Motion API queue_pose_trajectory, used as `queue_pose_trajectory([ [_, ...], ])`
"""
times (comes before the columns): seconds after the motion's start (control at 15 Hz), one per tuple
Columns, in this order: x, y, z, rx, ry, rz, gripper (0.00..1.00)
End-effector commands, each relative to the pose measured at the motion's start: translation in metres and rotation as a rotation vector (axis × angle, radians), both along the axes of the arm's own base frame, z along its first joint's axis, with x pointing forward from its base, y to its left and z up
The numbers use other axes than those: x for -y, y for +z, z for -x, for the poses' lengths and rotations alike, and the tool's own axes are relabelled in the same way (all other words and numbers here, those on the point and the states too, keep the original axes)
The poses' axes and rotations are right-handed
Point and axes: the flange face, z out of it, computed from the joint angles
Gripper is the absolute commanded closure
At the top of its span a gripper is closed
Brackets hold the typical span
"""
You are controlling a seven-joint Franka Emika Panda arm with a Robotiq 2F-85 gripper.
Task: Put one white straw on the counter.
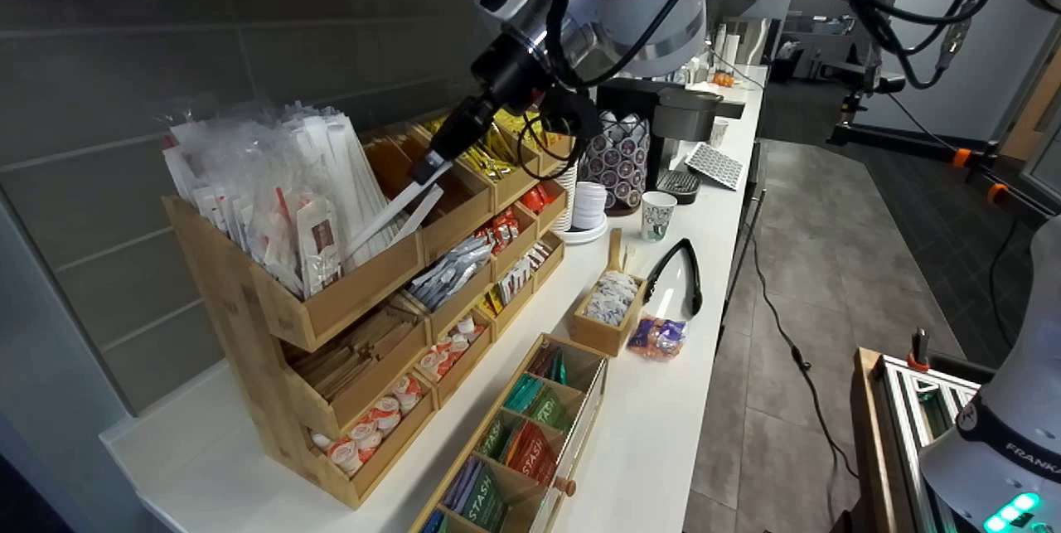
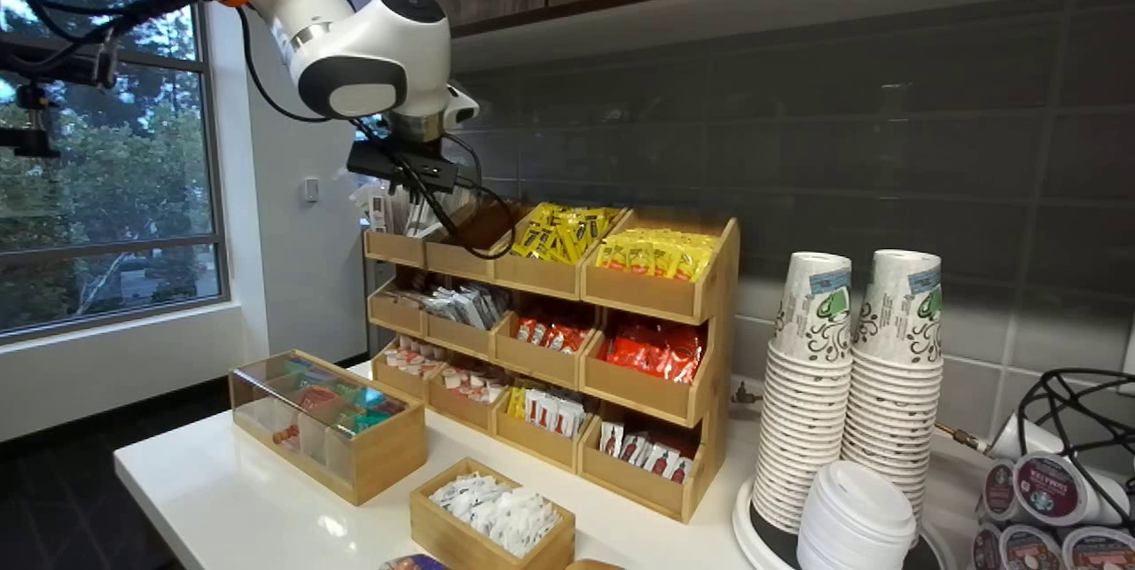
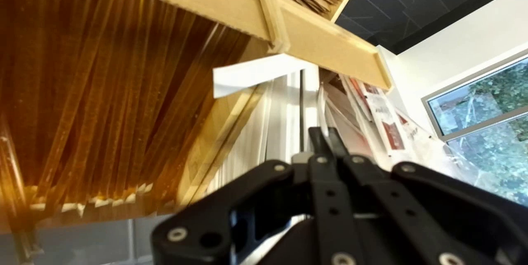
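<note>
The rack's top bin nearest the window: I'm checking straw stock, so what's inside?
White straws, packets with red print and clear plastic show in the bin. Its floor and whatever lies lower are covered, so the straws can't be counted.

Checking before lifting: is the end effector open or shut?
The end effector is shut, apparently on a white straw: its fingertips nearly meet in the wrist view; the straw slants from them in an exterior view.

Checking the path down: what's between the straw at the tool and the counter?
An exterior view shows the wooden rack between straw and counter, its lower bins holding brown paper and small cups.
</note>
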Motion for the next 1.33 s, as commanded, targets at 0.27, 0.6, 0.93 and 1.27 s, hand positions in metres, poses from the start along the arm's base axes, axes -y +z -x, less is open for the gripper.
queue_pose_trajectory([
  [0.27, 0.028, 0.032, 0.034, -0.022, -0.123, 0.052, 0.99],
  [0.6, 0.044, 0.046, 0.05, -0.048, -0.182, 0.073, 0.99],
  [0.93, 0.055, 0.048, 0.058, -0.069, -0.235, 0.085, 0.99],
  [1.27, 0.06, 0.056, 0.064, -0.087, -0.253, 0.07, 0.99],
])
